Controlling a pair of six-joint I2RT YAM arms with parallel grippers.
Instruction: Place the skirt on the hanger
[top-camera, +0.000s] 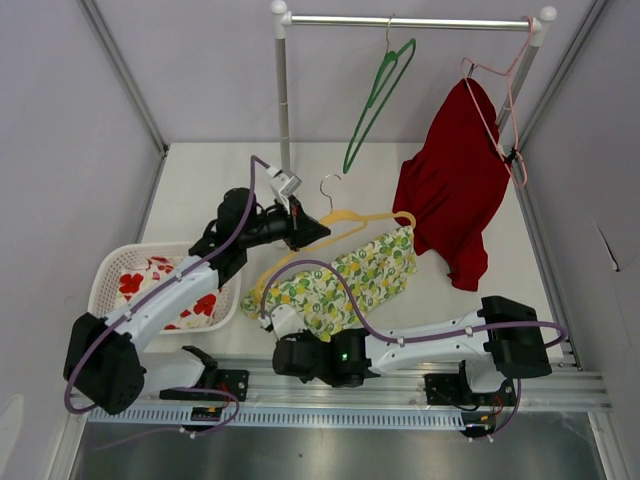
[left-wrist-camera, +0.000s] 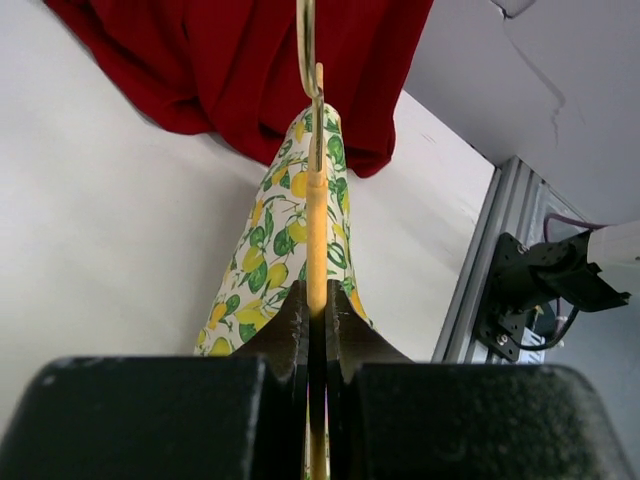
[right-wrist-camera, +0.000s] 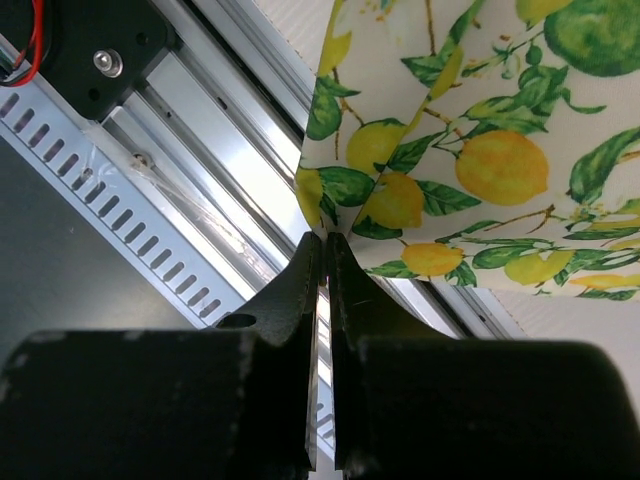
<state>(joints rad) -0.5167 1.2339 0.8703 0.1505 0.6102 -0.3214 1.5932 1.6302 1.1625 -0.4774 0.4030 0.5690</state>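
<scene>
A white tabletop (top-camera: 200, 190) boxed in by pale lilac walls (top-camera: 60, 120) carries a lemon-print skirt (top-camera: 345, 280) at its centre, the cloth draped over both arms of a yellow plastic hanger (top-camera: 345, 218). The left hand (left-wrist-camera: 316, 300) is pressed together on that hanger's arm, while the right hand (right-wrist-camera: 323, 245) pinches the skirt's near edge above the aluminium rail (top-camera: 400, 385). Behind them a chrome clothes rail (top-camera: 410, 21) holds a green wire hanger (top-camera: 378, 100) and a pink hanger (top-camera: 505, 100) bearing a red garment (top-camera: 450, 195), which hangs close beside the skirt. At left sits a white plastic basket (top-camera: 108, 272) with a red-flowered cloth (top-camera: 150, 275).
</scene>
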